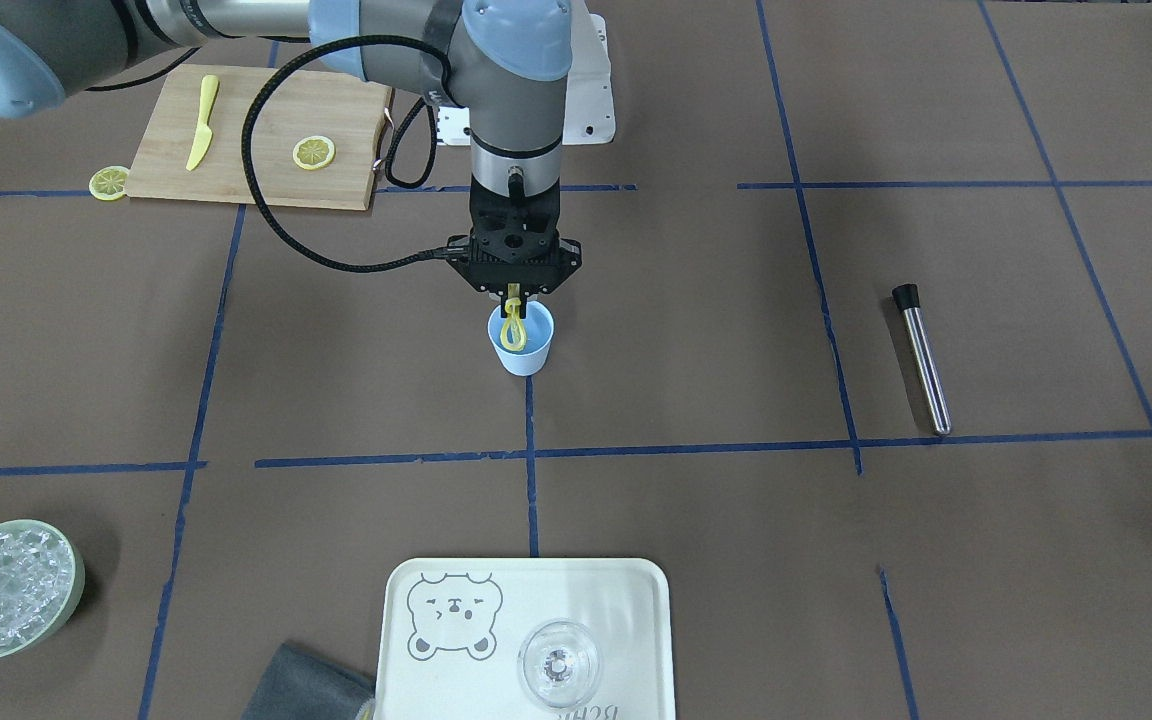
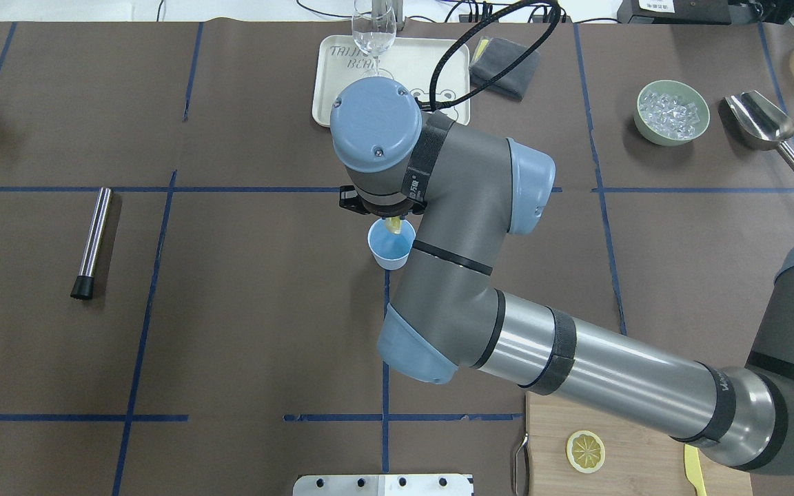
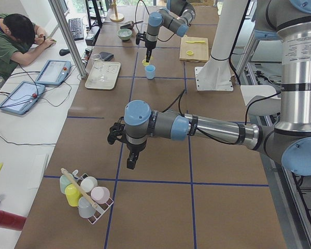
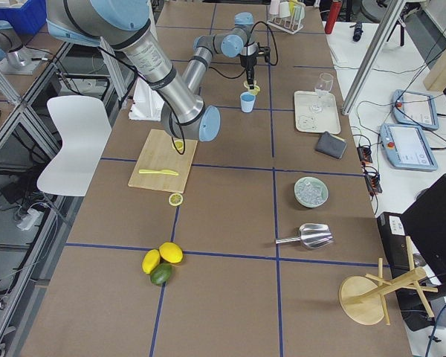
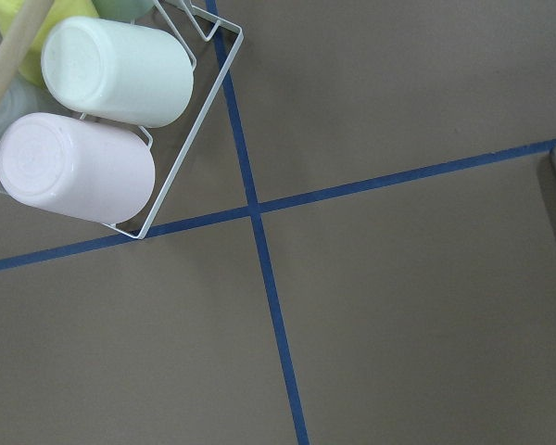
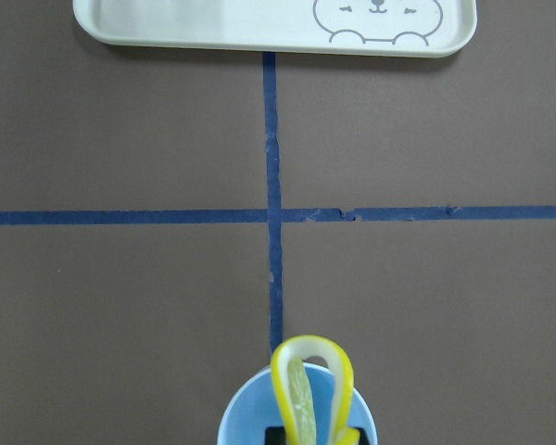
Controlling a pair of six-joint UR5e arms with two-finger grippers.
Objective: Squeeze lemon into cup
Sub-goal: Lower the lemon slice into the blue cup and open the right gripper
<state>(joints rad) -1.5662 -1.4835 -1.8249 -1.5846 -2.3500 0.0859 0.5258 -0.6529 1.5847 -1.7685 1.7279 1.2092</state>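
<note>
The light-blue cup (image 1: 524,350) stands upright near the table's middle, on a blue tape line. My right gripper (image 1: 514,297) hangs straight above it, shut on a lemon slice (image 1: 513,331) pinched into a loop that dips into the cup's mouth. The right wrist view shows the folded lemon slice (image 6: 310,389) over the cup (image 6: 236,428) rim. From overhead, the cup (image 2: 391,249) and a bit of lemon (image 2: 393,225) peek out under the wrist. My left gripper (image 3: 130,164) hovers near a rack of cups (image 3: 85,194); I cannot tell whether it is open or shut.
A cutting board (image 1: 261,140) carries a yellow knife (image 1: 201,123) and a lemon slice (image 1: 314,152); another slice (image 1: 108,183) lies beside it. A metal rod (image 1: 922,360), an ice bowl (image 1: 6,588), a grey cloth (image 1: 306,685) and a tray (image 1: 416,680) with a clear glass (image 1: 558,663) surround the cup.
</note>
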